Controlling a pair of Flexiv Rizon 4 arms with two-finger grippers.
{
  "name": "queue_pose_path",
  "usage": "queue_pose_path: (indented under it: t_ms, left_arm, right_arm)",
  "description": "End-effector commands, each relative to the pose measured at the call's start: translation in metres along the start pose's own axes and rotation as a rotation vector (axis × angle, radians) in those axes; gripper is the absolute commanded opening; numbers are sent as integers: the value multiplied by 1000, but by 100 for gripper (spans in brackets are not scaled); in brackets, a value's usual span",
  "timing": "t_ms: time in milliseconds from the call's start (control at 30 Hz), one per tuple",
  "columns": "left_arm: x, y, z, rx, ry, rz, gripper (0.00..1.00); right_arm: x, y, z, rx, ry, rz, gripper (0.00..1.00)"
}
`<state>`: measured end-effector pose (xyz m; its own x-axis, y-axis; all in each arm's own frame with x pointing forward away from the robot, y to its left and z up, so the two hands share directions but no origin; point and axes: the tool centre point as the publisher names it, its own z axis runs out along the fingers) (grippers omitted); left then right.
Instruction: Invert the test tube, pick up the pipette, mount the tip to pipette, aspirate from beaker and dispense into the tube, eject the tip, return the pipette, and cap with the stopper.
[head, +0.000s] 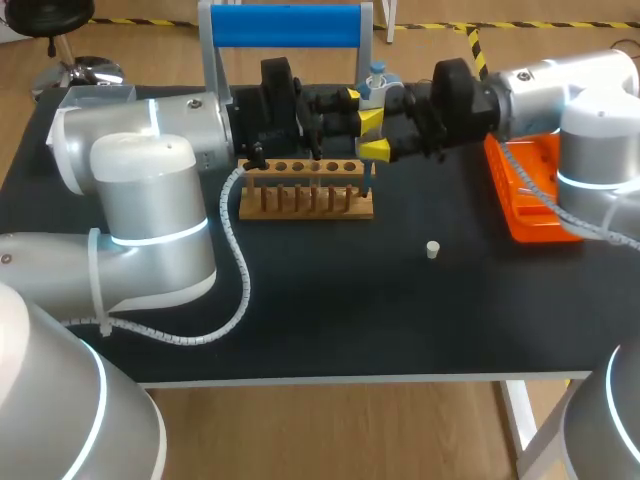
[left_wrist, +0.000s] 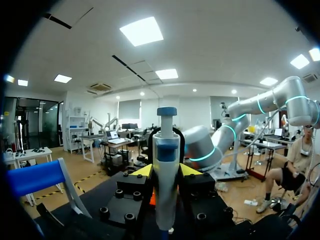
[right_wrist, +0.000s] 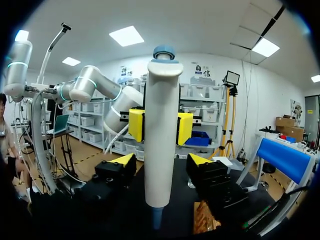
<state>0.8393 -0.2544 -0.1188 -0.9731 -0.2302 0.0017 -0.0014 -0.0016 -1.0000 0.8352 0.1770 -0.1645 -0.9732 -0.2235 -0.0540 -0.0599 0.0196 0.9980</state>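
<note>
- The pipette (head: 375, 90) stands upright above the end of the wooden test tube rack (head: 305, 190), near the 12 o'clock edge of the worktop (head: 330, 320). Its plunger knob is on top and its nose points down, probably so a tip can be pressed on from above.
- The left gripper (left_wrist: 166, 170) comes in from 9 o'clock, and its fingers clamp the pipette body from two sides.
- The right gripper (right_wrist: 161, 160) faces it from 3 o'clock. Its fingers are spread to either side of the pipette with a gap on each side, so it grips nothing. This looks like a handover just finishing.
- The orange tip box (head: 530, 190) sits at 3 o'clock from the rack, near the right arm.
- The white stopper (head: 432, 250) lies loose at 4 o'clock from the rack, seemingly waiting for the final capping.
- Only the head view shows the stopper and the tip box clearly.
- The right wrist view shows the left gripper's yellow pads (right_wrist: 136, 125) touching both flanks of the pipette.
- I cannot pick out a test tube.
</note>
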Motion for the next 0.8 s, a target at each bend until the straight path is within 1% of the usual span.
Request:
queue_pose_path:
  t_ms: [33, 200, 300, 433, 500, 533, 600, 667, 800]
  left_arm:
    - [1, 1, 3, 4, -8, 1, 0]
    - [1, 1, 3, 4, -8, 1, 0]
    - [1, 1, 3, 4, -8, 1, 0]
    - [1, 1, 3, 4, -8, 1, 0]
    - [1, 1, 3, 4, -8, 1, 0]
    - [1, 1, 3, 4, -8, 1, 0]
    - [1, 1, 3, 4, -8, 1, 0]
    - [1, 1, 3, 4, -8, 1, 0]
    - [1, 1, 3, 4, -8, 1, 0]
  right_arm:
    - [7, 0, -19, -3, 4, -2, 100]
    - [12, 2, -52, 9, 5, -23, 100]
    - [9, 1, -75, 38, -29, -29, 100]
    - [-3, -4, -104, 71, -109, 1, 100]
    - [-13, -8, -116, 98, -164, 39, 100]
    - [-17, -9, -119, 97, -169, 47, 100]
    - [-34, -10, -127, 118, -196, 65, 100]
    - [-52, -11, -131, 119, -225, 83, 100]
    - [-94, -12, -133, 138, -298, 118, 100]
